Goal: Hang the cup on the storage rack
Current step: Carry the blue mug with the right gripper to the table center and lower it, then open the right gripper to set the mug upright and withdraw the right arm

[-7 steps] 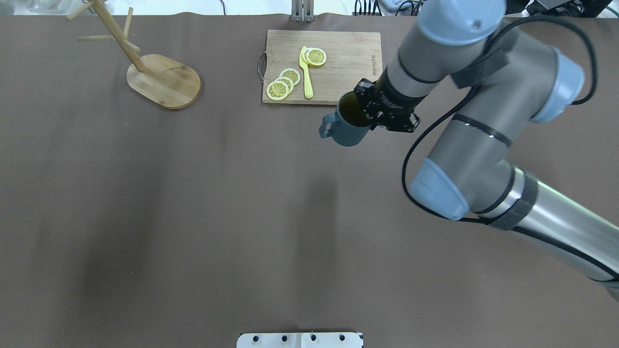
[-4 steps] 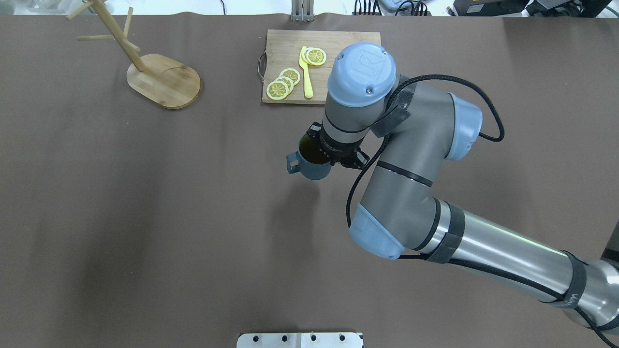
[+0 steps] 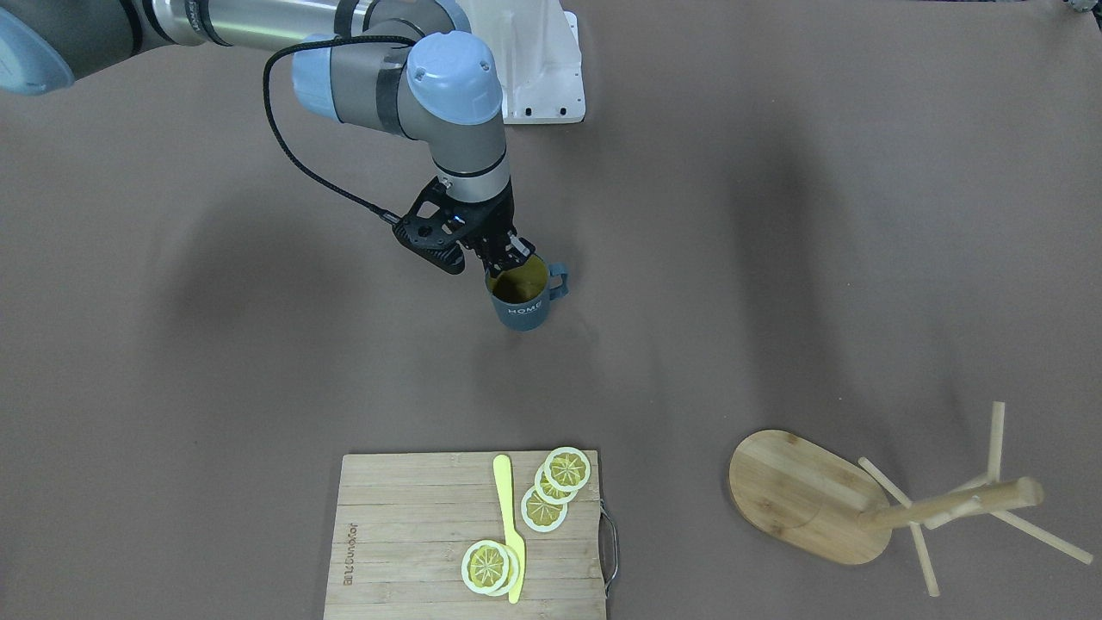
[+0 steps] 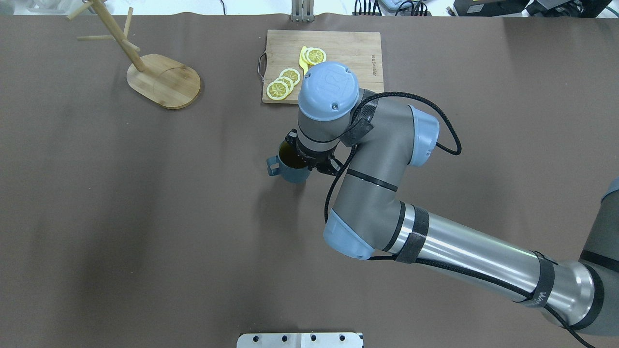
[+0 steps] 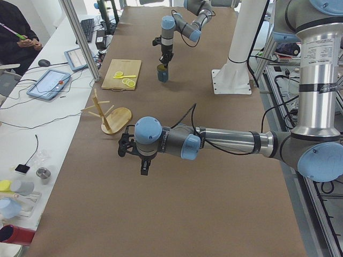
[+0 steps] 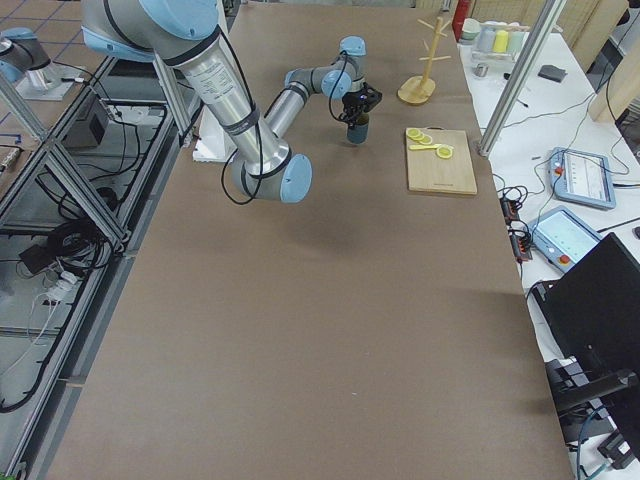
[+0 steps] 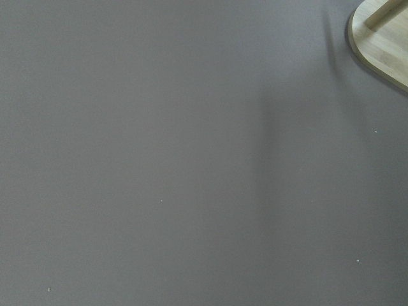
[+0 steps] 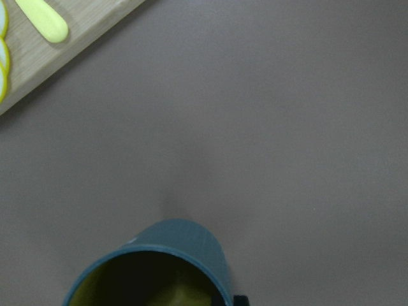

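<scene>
Cup (image 3: 522, 308) is being held upright mid-table, yellow-green interior showing, well apart from the storage rack (image 3: 809, 495); right gripper (image 3: 504, 258) is reaching down, clamping its rim; left gripper (image 5: 136, 155) is hovering high, wide open and empty.

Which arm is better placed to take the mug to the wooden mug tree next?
Right. The right pincer grips the cup by its rim. The left pincer hangs nearer the storage rack but has no cup.
</scene>
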`<state>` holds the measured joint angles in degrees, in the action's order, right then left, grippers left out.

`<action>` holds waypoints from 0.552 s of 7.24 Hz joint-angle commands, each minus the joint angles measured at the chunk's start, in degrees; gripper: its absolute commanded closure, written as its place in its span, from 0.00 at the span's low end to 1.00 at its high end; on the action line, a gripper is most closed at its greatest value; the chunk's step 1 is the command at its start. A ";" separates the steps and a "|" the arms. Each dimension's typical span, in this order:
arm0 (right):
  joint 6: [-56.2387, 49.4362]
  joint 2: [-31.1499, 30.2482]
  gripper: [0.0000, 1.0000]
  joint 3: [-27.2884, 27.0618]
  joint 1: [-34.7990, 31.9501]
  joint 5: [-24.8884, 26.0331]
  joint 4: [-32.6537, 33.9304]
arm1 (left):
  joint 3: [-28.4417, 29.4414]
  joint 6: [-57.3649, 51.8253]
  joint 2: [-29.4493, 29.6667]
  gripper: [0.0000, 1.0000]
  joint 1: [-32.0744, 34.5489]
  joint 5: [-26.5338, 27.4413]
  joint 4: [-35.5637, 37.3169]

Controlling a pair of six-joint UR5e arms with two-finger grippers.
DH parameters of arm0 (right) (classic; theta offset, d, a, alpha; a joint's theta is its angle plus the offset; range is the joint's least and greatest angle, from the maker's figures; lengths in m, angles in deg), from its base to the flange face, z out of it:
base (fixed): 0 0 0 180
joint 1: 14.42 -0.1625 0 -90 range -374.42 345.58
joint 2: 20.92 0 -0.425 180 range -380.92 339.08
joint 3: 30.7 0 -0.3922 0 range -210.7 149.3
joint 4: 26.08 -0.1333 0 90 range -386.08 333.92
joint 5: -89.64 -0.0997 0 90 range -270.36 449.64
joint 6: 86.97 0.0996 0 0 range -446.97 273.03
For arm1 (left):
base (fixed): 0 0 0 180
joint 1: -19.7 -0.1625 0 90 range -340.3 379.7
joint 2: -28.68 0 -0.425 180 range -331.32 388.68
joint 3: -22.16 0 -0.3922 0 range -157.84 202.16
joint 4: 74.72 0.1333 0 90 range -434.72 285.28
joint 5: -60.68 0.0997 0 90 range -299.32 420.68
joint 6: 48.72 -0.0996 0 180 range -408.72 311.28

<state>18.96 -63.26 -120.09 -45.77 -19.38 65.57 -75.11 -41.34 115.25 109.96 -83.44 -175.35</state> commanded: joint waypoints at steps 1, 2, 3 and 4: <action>0.42 -0.19 1.00 0.18 1.37 0.12 -0.33 | 0.32 0.00 0.27 0.02 0.00 -0.02 0.08; 1.20 -0.10 0.76 0.18 1.73 0.56 -0.33 | 0.33 0.00 0.36 0.02 0.00 0.06 0.08; 1.82 -0.10 0.59 0.27 2.08 0.65 -0.33 | 0.50 0.09 0.53 0.02 0.00 0.07 0.08; 2.09 0.33 0.42 -0.08 2.09 0.82 -0.33 | 0.41 0.09 0.71 0.02 0.09 0.07 0.08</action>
<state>20.54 -63.25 -119.94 -43.89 -18.77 65.25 -74.71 -41.29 115.75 109.99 -83.38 -175.27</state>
